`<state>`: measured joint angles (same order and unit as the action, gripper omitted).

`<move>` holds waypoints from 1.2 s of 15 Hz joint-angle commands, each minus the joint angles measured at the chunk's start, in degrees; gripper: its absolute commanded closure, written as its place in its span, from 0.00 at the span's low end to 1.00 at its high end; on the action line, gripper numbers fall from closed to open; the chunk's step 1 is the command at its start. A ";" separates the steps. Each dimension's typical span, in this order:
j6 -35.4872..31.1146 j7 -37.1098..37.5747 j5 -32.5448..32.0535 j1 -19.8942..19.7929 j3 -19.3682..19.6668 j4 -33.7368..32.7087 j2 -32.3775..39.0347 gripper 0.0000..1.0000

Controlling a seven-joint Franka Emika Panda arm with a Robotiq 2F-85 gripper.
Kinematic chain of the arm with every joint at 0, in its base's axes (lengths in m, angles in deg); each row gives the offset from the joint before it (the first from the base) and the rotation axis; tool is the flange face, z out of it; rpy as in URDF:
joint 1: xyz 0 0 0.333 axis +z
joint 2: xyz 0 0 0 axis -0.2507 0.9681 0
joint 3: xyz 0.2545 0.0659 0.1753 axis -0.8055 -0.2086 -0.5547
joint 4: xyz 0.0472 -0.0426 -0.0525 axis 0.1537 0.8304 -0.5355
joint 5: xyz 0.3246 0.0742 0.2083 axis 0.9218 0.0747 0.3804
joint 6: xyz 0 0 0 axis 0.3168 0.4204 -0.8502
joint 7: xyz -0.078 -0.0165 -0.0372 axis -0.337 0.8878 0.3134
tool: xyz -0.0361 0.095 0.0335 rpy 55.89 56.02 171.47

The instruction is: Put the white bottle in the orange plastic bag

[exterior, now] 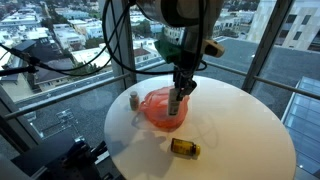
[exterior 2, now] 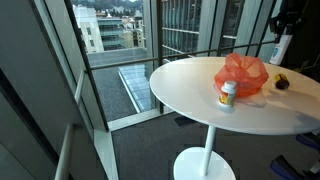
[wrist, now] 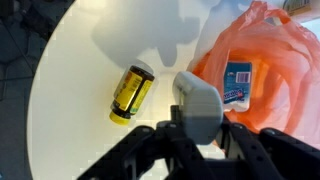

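My gripper [wrist: 200, 128] is shut on the white bottle [wrist: 197, 98] and holds it upright above the table. In both exterior views the gripper [exterior: 182, 86] [exterior 2: 284, 28] has the bottle [exterior: 179, 106] [exterior 2: 280, 49] hanging from it. The bottle is off to the side of the orange plastic bag [exterior: 160, 106] [exterior 2: 242, 72]. In the wrist view the bag [wrist: 275, 60] lies to the right of the held bottle, with its mouth open. A white item with a blue label [wrist: 237, 82] lies inside it.
The round white table [exterior: 240, 130] stands by a glass railing. A yellow bottle [wrist: 131, 93] [exterior: 184, 147] lies on its side near the bag. A small white bottle with an orange label [exterior 2: 228, 93] [exterior: 134, 99] stands beside the bag.
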<state>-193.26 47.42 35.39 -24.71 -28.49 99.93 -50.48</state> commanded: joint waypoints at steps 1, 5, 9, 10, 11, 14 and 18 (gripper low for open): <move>-0.90 -0.43 0.13 0.93 -1.32 -0.73 -1.14 0.90; -2.06 -0.80 1.33 2.29 -3.02 -1.66 -1.27 0.90; -3.70 -1.22 2.93 3.77 -4.79 -2.28 -0.51 0.90; -4.17 -1.33 3.40 4.12 -5.22 -2.28 -0.24 0.90; -4.77 -1.55 3.83 4.44 -5.65 -2.18 0.13 0.90; -5.92 -1.54 4.34 5.19 -6.48 -1.95 1.38 0.90; -7.88 -2.19 4.89 5.36 -6.94 -2.19 3.97 0.90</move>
<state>-199.95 47.11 38.62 -19.21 -35.29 98.67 -48.23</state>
